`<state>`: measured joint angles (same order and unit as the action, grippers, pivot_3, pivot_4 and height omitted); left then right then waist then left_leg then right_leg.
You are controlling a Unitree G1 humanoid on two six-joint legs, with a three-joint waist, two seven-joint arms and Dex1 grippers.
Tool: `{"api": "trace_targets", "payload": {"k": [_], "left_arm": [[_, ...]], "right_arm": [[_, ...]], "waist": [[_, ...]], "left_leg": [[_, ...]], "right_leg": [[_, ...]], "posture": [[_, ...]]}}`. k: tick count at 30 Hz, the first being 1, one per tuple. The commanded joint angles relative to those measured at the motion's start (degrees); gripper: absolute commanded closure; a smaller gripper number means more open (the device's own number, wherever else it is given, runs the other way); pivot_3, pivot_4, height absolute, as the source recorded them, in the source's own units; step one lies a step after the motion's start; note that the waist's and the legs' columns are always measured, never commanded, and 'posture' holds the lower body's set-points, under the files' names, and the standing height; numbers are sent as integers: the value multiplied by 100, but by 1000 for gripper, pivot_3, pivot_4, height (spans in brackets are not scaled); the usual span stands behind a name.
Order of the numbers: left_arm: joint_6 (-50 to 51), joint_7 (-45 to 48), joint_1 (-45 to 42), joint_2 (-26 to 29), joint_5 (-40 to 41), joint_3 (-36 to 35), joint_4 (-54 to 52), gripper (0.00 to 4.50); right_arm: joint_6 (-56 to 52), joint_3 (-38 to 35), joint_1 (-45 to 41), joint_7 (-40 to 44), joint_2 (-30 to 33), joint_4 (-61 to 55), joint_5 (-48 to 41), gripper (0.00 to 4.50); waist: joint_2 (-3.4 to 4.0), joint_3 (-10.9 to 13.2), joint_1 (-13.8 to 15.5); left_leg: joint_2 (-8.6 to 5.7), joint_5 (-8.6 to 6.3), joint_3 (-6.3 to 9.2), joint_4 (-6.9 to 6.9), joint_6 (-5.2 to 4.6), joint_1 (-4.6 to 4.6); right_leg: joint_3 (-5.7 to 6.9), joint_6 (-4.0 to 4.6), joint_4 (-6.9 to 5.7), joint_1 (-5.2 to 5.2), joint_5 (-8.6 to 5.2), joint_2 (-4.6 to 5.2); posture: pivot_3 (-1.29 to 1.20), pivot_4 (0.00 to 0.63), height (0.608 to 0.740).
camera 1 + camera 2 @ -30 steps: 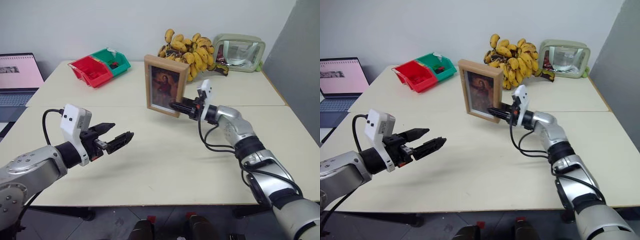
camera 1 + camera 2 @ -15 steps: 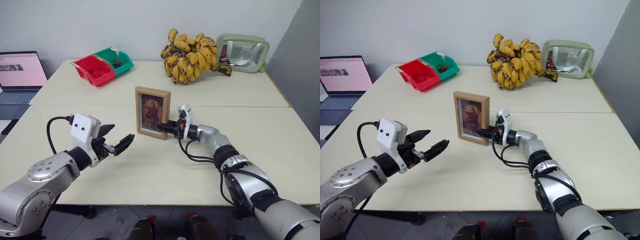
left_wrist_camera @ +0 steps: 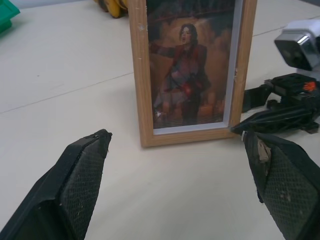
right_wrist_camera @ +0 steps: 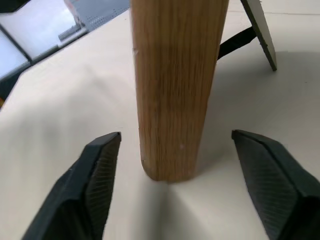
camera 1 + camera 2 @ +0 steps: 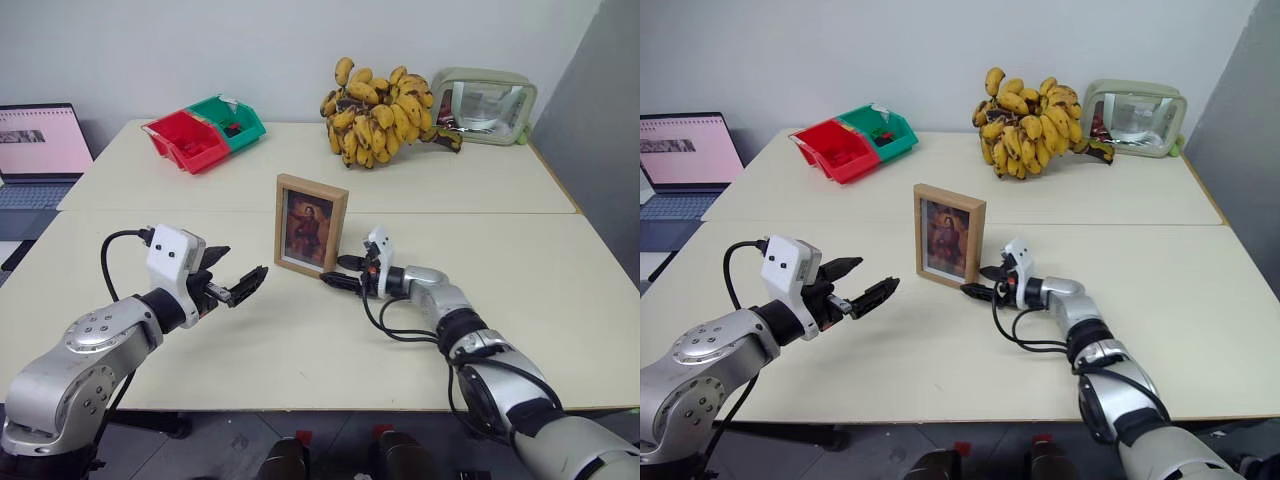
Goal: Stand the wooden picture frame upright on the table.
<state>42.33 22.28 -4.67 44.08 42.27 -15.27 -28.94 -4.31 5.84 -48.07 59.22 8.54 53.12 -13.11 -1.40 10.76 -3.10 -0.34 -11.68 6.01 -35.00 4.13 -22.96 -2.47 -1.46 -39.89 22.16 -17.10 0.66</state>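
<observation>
The wooden picture frame (image 5: 311,225) stands upright on the table (image 5: 520,200), just in front of the seam, with its portrait facing me. Its fold-out stand (image 4: 257,30) is spread behind it. My right gripper (image 5: 338,272) is low at the frame's right bottom corner. It is open, its fingers on either side of the frame's wooden edge (image 4: 172,85) with a gap on each side. My left gripper (image 5: 245,261) hovers open to the left of the frame, pointing at its front (image 3: 192,75), empty.
A bunch of bananas (image 5: 375,98) and a green-rimmed case (image 5: 482,92) sit at the back right. Red and green bins (image 5: 195,135) are at the back left. A laptop (image 5: 35,150) stands off the table's left edge.
My right gripper brought the frame down from the air onto the table, then opened and let go of it. The left gripper has barely moved.
</observation>
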Motion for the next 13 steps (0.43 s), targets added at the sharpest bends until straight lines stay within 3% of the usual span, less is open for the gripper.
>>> {"api": "trace_targets", "payload": {"k": [1,7,13], "left_arm": [[-27,368,-122,287,-75,-318,112,0],[220,1167,-570,909,76,-508,822,0],[475,2081,-1043,1422,144,-367,1473,0]], "right_arm": [[-230,117,756,98,912,-1817,345,19],[-2991,-450,1264,-194,1931,-5310,-779,19],[-4582,-663,1145,-538,2249,-6620,-1571,19]], "waist": [[0,0,52],[12,7,14],[10,6,-32]], "left_leg": [[-1,0,2,0,0,-2],[1,0,2,0,0,-7],[6,-1,10,11,-1,5]], "right_leg": [[2,0,1,0,0,2],[0,-1,-2,9,-1,6],[9,15,-1,5,-10,-21]], "posture": [[0,150,740],[0,150,740],[0,150,740]]}}
